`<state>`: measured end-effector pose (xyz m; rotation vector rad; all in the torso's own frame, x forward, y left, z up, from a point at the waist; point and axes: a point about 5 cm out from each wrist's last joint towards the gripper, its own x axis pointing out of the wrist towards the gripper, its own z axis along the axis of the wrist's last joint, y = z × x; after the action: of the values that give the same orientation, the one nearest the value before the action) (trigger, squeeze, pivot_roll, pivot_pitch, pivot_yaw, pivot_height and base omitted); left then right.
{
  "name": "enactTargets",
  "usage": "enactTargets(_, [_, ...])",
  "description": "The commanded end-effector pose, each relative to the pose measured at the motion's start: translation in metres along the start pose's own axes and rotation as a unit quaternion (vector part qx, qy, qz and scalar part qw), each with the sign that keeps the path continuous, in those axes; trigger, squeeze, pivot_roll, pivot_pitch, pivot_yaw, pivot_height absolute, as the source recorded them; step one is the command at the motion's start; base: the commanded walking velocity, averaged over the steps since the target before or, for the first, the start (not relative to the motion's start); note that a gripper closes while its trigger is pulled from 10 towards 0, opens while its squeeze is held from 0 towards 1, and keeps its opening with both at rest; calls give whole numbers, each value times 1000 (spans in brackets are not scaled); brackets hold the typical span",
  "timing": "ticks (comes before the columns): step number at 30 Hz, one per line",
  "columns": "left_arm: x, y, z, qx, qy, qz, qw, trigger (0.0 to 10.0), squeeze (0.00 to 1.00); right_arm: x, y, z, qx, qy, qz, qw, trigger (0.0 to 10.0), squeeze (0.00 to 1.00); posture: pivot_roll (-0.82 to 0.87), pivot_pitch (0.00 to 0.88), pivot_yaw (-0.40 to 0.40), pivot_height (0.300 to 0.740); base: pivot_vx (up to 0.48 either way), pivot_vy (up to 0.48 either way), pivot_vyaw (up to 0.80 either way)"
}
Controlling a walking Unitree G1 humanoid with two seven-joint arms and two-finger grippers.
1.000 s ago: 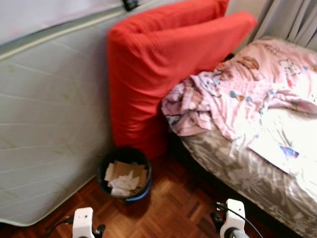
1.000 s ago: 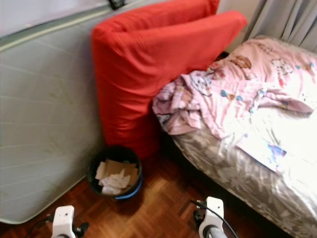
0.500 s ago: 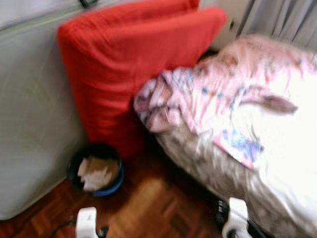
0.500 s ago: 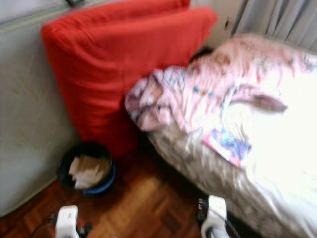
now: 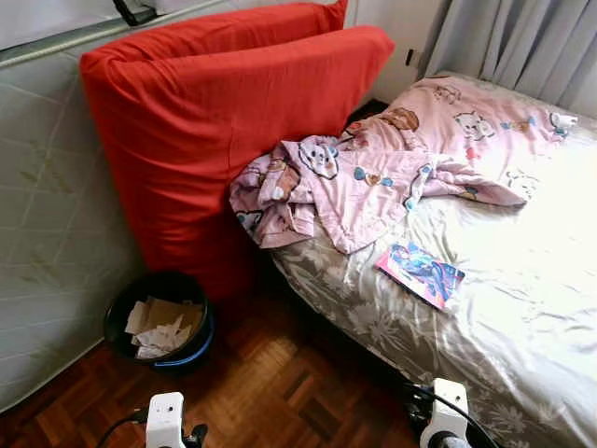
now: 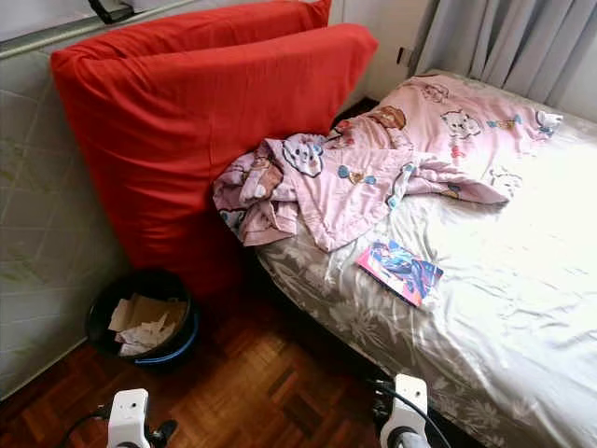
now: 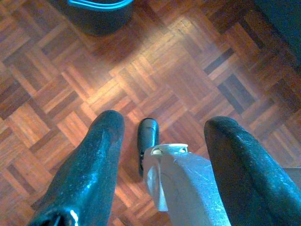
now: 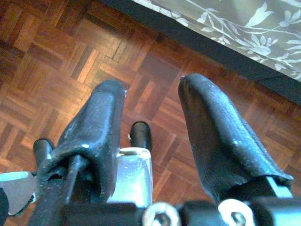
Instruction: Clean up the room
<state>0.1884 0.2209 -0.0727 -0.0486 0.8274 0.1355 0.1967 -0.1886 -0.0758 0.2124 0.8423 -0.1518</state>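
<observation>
Head views. Whole frame swung rightward against a second ago: camera turn, not things moving. Blur of half a second back now gone, so turn about finished. Result: more of bed with grey floral-print sheet (image 5: 373, 322) in view, less of pale quilted mattress leaning on wall (image 5: 42, 233). Suggests attention shifting from bin to bed clutter.

Likely tidy-up targets: crumpled pink cartoon-print blanket (image 5: 364, 177), soft and heaped at head of bed against big red fabric cushion (image 5: 224, 121); thin glossy pink-and-blue booklet (image 5: 420, 273), flat on sheet, just below blanket, near bed edge. Round black plastic bin with blue rim (image 5: 159, 327) on floor at cushion's foot, part full of torn cardboard and paper scraps (image 5: 157, 325). Dark wood parquet floor (image 5: 280, 383), shiny. Grey pleated curtains (image 5: 522, 42) behind bed.

Left wrist view. Left gripper (image 7: 162, 141) hanging low over parquet, fingers well apart, nothing between (bin's blue rim just visible at far edge).

Right wrist view. Right gripper (image 8: 150, 117) likewise over parquet beside bed's dark base, fingers apart, empty. Rubbery, textured black pads.

Nothing grasped yet; booklet probably the easiest first pick.
</observation>
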Motion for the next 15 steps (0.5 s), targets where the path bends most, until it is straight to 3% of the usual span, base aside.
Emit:
enactTargets(1, [7,-2,17,39,26,-2,999,10000,0,8,-7,41,-35,8,11,999,10000,0,64,9,-22,740,0,0,0])
enactTargets(11, [6,-3,15,36,25,-4,999,10000,0,7,-8,39,-31,12,8,999,10000,0,62,0,-22,740,0,0,0])
enactTargets(15, [6,-3,15,37,25,-5,999,10000,0,7,-8,38,-32,14,9,999,10000,0,61,0,-21,740,0,0,-786])
